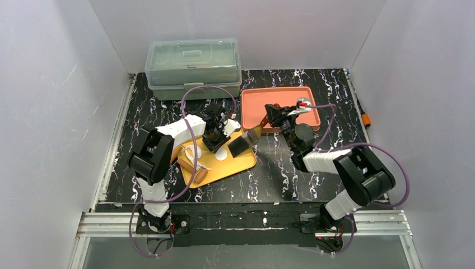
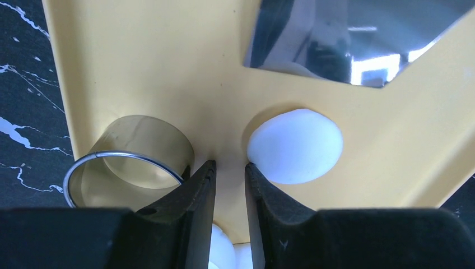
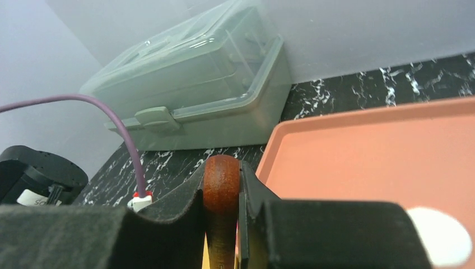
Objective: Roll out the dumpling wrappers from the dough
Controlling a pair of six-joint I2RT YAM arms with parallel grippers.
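In the left wrist view a round white dumpling wrapper (image 2: 295, 145) lies on the yellow board (image 2: 168, 67), with the small metal ring (image 2: 129, 162) to its left. My left gripper (image 2: 227, 165) is slightly open and empty, with its tips between the ring and the wrapper. More white dough (image 2: 224, 252) shows below the fingers. In the top view the left gripper (image 1: 215, 140) hangs over the board (image 1: 235, 165) beside a wrapper (image 1: 222, 155). My right gripper (image 3: 222, 168) is shut on the scraper's wooden handle (image 3: 222, 185). The scraper's metal blade (image 1: 240, 147) hangs above the board.
An orange tray (image 1: 263, 101) lies at the back right, and a round white disc (image 3: 439, 235) lies on it. A clear lidded box (image 1: 193, 67) stands at the back. A wooden rolling pin (image 1: 190, 167) and another white piece (image 1: 193, 151) lie on the board's left part.
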